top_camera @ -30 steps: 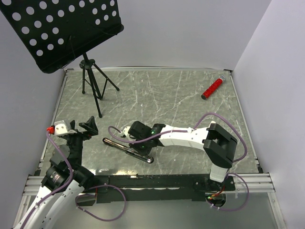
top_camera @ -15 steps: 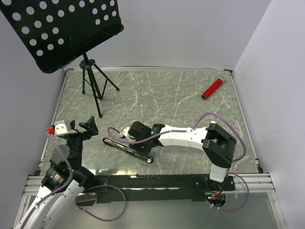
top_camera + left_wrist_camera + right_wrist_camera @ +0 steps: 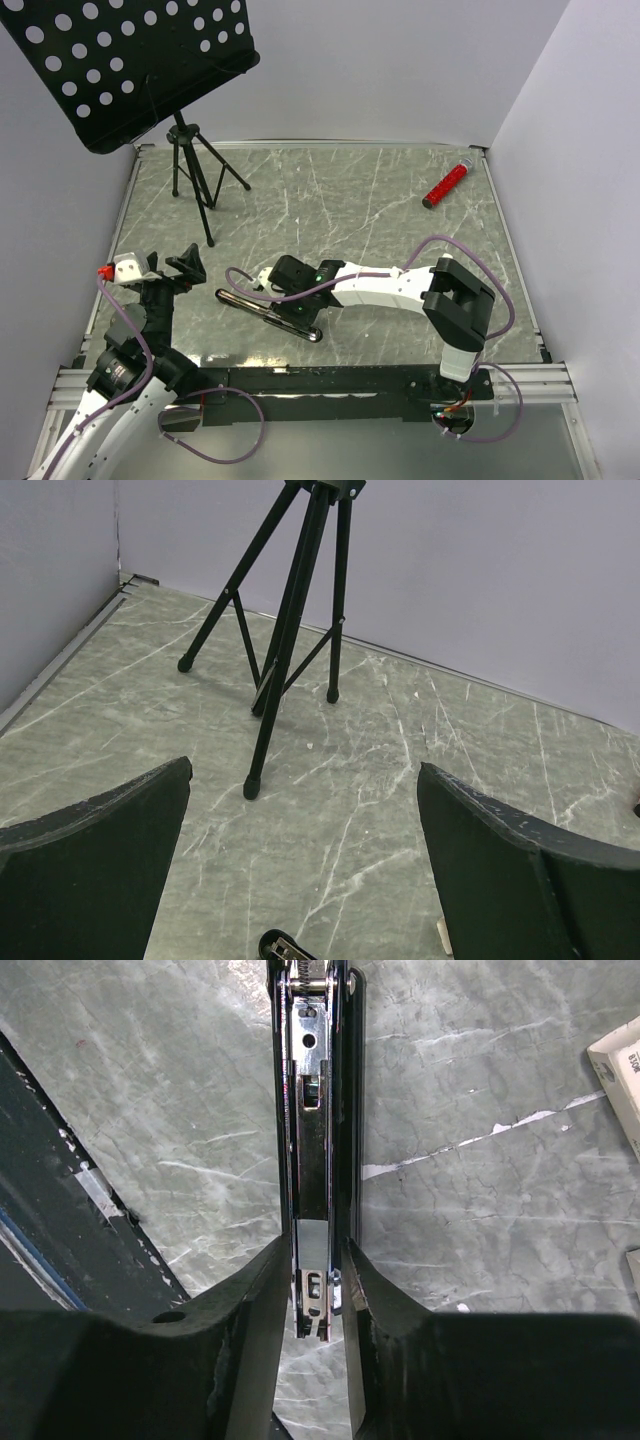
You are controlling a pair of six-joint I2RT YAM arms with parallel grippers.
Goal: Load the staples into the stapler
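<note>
While reaching low over the near middle of the green marbled table (image 3: 400,200), opening the right gripper (image 3: 315,1260) over the stapler and letting go of the staples in its rail: narrowly set, parting the fingers on either side of the rail near one end.
Lying flat on the table, slanting from far-left to near-right, and showing a silvery rail facing up between the black sides.
Logging a cream box resting on the table near the stapler, apart from it, at the right border of the right wrist view and partly running out of frame.
Hanging the left gripper (image 3: 310,855) above the table's left edge, spreading its fingers (image 3: 100,865) wide and holding nothing.
Standing far-left on a tripod: black music stand (image 3: 190,170).
Lying far-right, well apart: red cylinder (image 3: 446,183).
</note>
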